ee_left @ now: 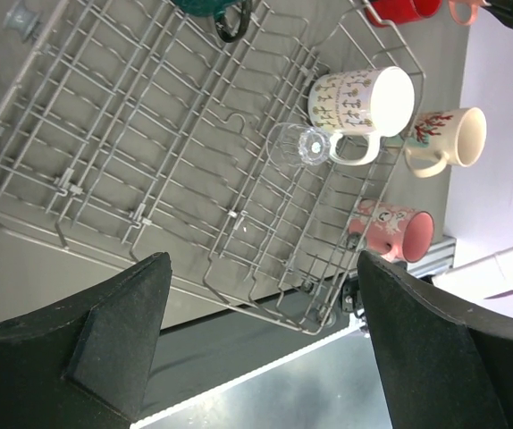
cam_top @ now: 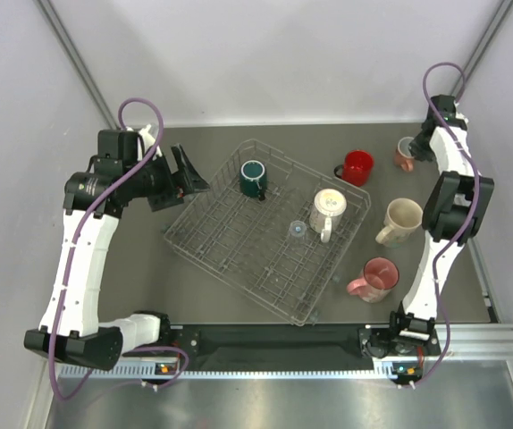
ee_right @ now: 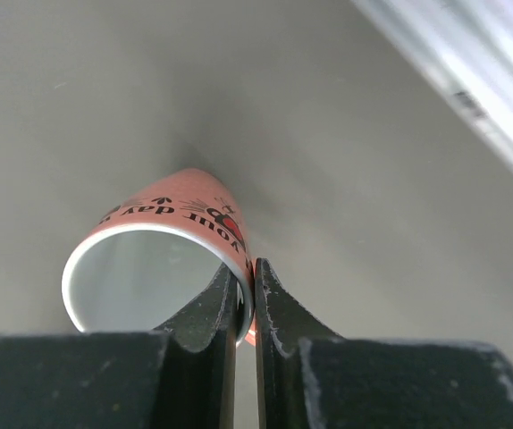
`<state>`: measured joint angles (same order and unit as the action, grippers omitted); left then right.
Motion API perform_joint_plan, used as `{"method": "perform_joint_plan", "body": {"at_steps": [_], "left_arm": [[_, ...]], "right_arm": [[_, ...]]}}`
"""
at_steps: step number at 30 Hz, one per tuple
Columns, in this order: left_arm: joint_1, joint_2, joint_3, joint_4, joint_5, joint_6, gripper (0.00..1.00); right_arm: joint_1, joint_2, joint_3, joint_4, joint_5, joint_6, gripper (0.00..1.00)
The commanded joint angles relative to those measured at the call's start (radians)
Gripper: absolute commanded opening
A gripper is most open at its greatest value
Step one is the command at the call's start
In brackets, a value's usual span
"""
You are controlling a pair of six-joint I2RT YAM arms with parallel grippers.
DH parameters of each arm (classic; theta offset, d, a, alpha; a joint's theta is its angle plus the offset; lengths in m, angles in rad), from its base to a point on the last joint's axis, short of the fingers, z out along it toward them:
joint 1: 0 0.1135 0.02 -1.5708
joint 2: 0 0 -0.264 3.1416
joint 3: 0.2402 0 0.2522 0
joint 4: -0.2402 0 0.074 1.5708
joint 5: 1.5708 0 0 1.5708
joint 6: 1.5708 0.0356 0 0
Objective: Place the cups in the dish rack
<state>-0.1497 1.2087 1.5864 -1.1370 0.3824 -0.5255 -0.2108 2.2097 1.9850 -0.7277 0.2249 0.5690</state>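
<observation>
The silver wire dish rack (cam_top: 230, 234) lies in the middle of the table and also shows in the left wrist view (ee_left: 131, 134). In it are a dark teal mug (cam_top: 254, 178), a cream patterned mug (cam_top: 326, 211) and a clear glass cup (cam_top: 298, 231). Outside it stand a red mug (cam_top: 357, 167), a cream mug (cam_top: 402, 220) and a pink mug (cam_top: 377, 279). My right gripper (ee_right: 246, 290) is shut on the wall of the small salmon mug (ee_right: 163, 259) at the far right (cam_top: 406, 154). My left gripper (cam_top: 188, 175) is open and empty by the rack's left corner.
White walls close in the table on three sides. A metal rail (cam_top: 471, 344) runs along the near edge by the arm bases.
</observation>
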Motion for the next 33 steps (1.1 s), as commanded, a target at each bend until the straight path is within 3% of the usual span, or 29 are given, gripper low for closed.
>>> {"method": "perform_joint_plan", "body": {"at_steps": [1,6,12,18,25,33], "left_arm": [[-0.004,-0.032,0.029,0.037,0.067,-0.019,0.90],[-0.002,-0.054,0.004,0.135,0.144,-0.066,0.88],[-0.002,-0.081,-0.066,0.348,0.286,-0.181,0.90],[-0.004,-0.120,-0.143,0.557,0.348,-0.307,0.89],[-0.014,-0.155,-0.230,0.741,0.375,-0.396,0.80],[-0.102,-0.138,-0.236,0.778,0.331,-0.406,0.77]], "right_arm": [[-0.010,-0.145,0.052,0.051,-0.140,0.066,0.00],[0.016,-0.364,-0.060,0.132,-0.362,0.244,0.00],[0.114,-0.600,-0.305,0.313,-0.580,0.440,0.00],[0.293,-0.838,-0.621,0.710,-0.699,0.744,0.00],[0.597,-0.924,-0.814,1.092,-0.639,1.072,0.00],[0.813,-0.854,-0.890,1.436,-0.494,1.331,0.00]]}}
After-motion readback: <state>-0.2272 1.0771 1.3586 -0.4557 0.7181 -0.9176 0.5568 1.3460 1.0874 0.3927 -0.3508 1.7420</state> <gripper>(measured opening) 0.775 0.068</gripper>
